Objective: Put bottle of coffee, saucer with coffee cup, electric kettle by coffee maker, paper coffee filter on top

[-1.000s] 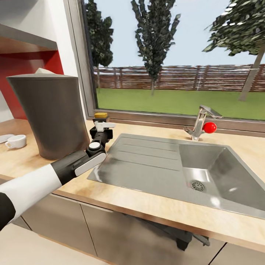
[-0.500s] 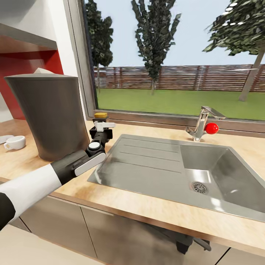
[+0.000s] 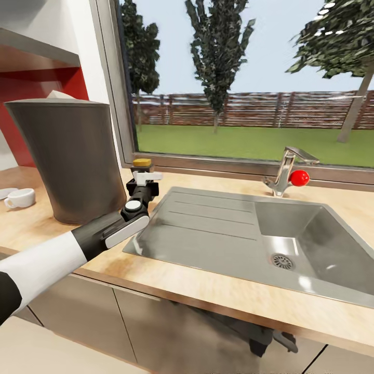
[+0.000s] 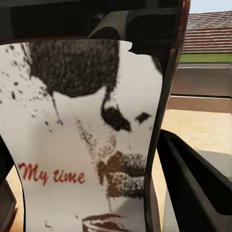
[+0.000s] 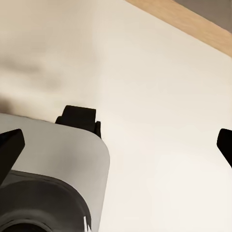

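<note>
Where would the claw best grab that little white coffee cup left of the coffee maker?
Probably across the coffee cup's rim, coming straight down from above. It stands upright with its mouth open, and the tall coffee maker crowds its right side. Its loop handle looks too small to pinch reliably.

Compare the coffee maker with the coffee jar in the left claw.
The coffee maker is tall, wide and plain dark grey; the coffee jar is far shorter and narrower. The coffee maker has a pale paper tip showing at its top; the jar has a yellow lid and a pale printed label. The coffee maker stands free; the left claw grips the jar. Both are by the sink.
</note>
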Tool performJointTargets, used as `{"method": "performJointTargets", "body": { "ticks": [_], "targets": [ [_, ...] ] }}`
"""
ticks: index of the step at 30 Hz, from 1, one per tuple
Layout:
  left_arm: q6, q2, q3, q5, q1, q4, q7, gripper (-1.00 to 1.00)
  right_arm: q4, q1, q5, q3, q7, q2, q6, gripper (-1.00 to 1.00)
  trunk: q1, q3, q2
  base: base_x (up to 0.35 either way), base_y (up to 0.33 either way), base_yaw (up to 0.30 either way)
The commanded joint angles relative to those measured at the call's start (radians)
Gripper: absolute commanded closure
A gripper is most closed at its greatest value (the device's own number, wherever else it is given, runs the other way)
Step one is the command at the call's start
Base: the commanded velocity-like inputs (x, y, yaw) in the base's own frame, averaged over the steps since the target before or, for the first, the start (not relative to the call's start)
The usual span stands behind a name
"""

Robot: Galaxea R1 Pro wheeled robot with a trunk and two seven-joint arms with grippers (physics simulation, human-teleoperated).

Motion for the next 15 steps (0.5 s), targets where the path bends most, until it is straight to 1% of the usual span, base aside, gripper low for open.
{"method": "performJointTargets", "body": {
  "ticks": [1, 2, 6, 10, 13, 15],
  "targets": [
    [0.006, 0.001, -0.003, 0.0, -0.002, -0.002, 0.005, 1.0, 0.001, -0.001, 0.001, 0.004, 0.0, 0.0, -0.003, -1.0, 0.0, -0.001, 0.0, 0.0, 0.0, 0.0],
    [0.006, 0.001, -0.003, 0.0, -0.001, -0.002, 0.005, 1.0, 0.001, -0.001, 0.001, 0.004, 0.0, 0.0, -0.003, -1.0, 0.0, -0.001, 0.0, 0.0, 0.0, 0.0],
    [0.006, 0.001, -0.003, 0.0, -0.002, -0.002, 0.005, 1.0, 0.001, -0.001, 0.001, 0.004, 0.0, 0.0, -0.003, -1.0, 0.015, -0.014, -0.028, 0.0, 0.0, 0.0],
    [0.006, 0.001, -0.003, 0.0, -0.001, -0.002, 0.005, 1.0, 0.001, -0.001, 0.001, 0.004, 0.0, 0.0, -0.003, -1.0, 0.015, -0.014, -0.028, 0.0, 0.0, 0.0],
    [0.006, 0.001, -0.003, 0.0, -0.001, -0.002, 0.005, 1.0, 0.001, -0.001, 0.001, 0.004, 0.0, 0.0, -0.003, -1.0, 0.027, -0.023, -0.049, 0.0, 0.0, 0.0],
    [0.006, 0.001, -0.003, 0.0, -0.001, -0.002, 0.005, 1.0, 0.001, -0.001, 0.001, 0.004, 0.0, 0.0, -0.003, -1.0, 0.027, -0.023, -0.049, 0.0, 0.0, 0.0]
  ]
}}
